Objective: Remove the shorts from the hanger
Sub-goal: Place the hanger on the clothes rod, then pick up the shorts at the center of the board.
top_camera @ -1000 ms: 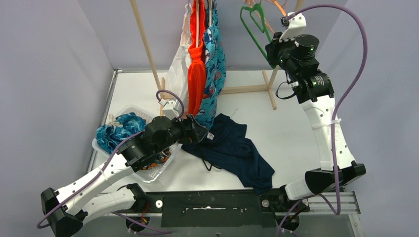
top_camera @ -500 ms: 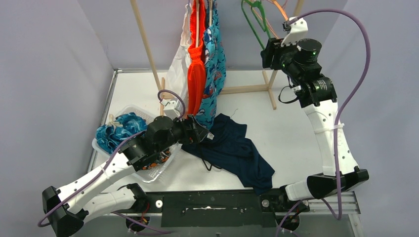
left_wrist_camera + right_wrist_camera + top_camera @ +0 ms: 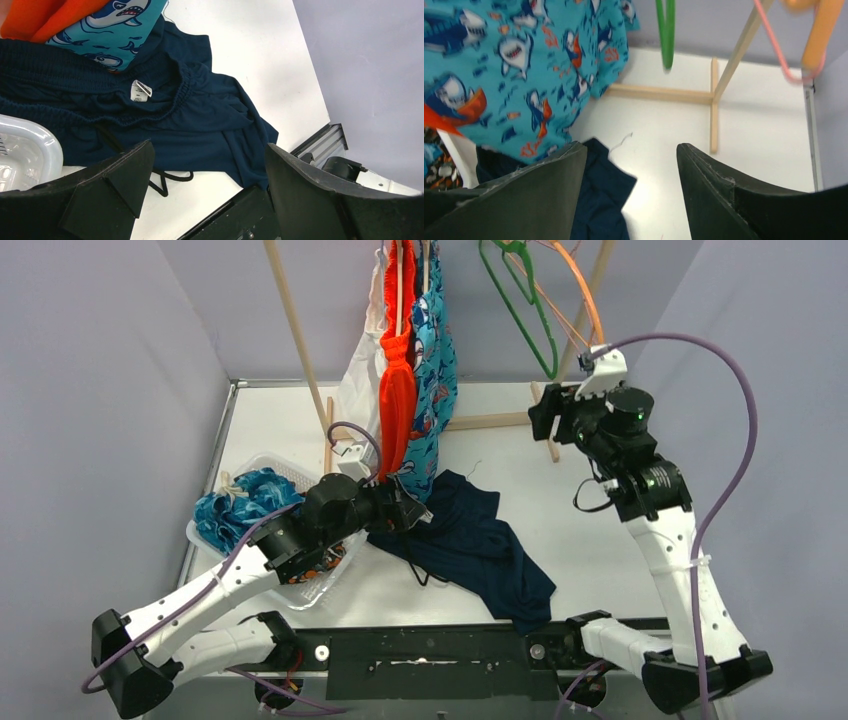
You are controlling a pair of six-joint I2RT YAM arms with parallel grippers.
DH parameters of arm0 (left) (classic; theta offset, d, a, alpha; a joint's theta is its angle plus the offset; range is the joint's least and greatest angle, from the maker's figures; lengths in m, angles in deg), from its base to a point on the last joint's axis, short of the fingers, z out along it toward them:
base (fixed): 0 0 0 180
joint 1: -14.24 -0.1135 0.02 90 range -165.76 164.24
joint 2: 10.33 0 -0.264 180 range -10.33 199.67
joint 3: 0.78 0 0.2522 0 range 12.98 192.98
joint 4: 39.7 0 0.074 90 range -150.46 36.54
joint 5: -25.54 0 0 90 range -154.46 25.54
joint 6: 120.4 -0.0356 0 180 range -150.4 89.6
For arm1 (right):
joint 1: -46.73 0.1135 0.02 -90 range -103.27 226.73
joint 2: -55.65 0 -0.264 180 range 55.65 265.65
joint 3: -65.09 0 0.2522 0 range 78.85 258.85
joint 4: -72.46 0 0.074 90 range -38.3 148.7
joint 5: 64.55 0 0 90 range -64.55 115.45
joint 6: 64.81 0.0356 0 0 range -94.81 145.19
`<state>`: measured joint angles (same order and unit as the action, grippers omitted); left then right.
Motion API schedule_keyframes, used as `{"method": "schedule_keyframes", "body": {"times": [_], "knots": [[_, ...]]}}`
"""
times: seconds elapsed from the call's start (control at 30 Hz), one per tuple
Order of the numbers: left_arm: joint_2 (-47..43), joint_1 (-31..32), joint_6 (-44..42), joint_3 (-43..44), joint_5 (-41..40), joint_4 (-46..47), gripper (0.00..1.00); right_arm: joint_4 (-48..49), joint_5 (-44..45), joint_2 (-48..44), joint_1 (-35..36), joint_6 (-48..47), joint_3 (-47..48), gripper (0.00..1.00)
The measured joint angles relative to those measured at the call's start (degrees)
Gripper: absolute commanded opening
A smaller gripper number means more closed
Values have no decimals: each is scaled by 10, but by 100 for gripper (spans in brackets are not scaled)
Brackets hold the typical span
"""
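Likely a robotics laboratory test cell rather than a home. Plain lavender panels box in a white counter at the left, right and top of the frame. The left arm and right arm, white and black, are bolted to a black rail along the bottom edge. A wooden rack with hangers stands at upper centre.
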<state>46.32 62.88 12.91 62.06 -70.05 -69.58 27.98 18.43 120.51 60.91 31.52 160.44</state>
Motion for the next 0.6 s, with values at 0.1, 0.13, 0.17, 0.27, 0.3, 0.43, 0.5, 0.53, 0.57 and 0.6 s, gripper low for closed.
{"method": "schedule_keyframes", "body": {"times": [0.1,0.13,0.17,0.27,0.3,0.43,0.5,0.53,0.57,0.6], "knots": [[4,0,3,-1,3,0,81,5,-2,-59,0,25,-81,78],[6,0,5,-2,3,0,81,8,-4,-83,0,36,-115,79],[7,0,6,-4,4,0,81,9,-6,-106,0,49,-150,80],[10,0,13,-10,10,0,81,16,-29,-163,0,92,-265,84],[11,0,15,-14,12,0,81,17,-42,-175,0,106,-299,85],[12,0,32,-36,16,1,81,45,-106,-185,3,160,-418,86],[14,0,55,-55,15,8,80,70,-123,-176,16,177,-464,86],[17,0,68,-66,16,17,80,83,-127,-169,28,184,-483,86],[21,1,78,-75,16,24,80,96,-126,-161,44,188,-496,86],[31,2,94,-84,15,30,80,115,-125,-151,63,192,-506,86]]}}
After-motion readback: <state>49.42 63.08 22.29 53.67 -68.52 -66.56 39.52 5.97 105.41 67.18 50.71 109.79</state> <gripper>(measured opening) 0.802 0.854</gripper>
